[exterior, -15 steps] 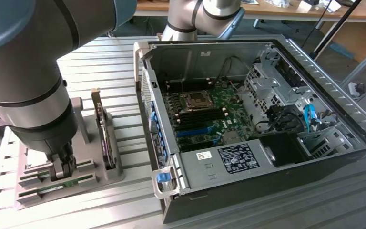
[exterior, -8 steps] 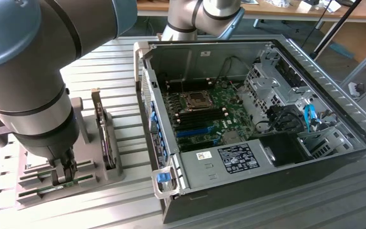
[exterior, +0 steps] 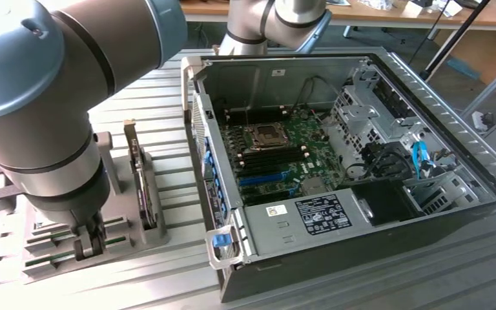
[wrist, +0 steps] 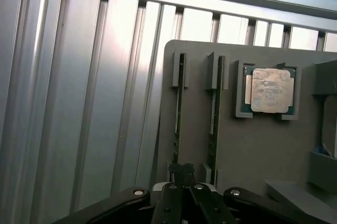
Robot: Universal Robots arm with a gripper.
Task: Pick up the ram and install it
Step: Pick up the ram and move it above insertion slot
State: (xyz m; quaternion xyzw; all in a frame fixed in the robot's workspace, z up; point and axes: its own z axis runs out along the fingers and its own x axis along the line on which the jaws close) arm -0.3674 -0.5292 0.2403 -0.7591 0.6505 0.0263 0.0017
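**Item: gripper.** It is reaching down onto the grey holder, with its fingers pressing together. By the look of it they are pinching the near end of the ram.

**Item: ram.** It is standing on edge in the holder's outer slot. Its long axis is running straight away from the gripper along the slot, so the grip is sitting at one end rather than mid-length.

**Item: second ram.** It is standing in the neighbouring slot, parallel and just beside the first, untouched.

**Item: processor chip.** It is lying flat in its own recess, beyond the second ram.

**Item: expansion card.** It is standing upright on the holder.

**Item: computer case.** It is lying open on the bench at the exterior view's right of the holder. It is well apart from the gripper, and its motherboard is facing up.
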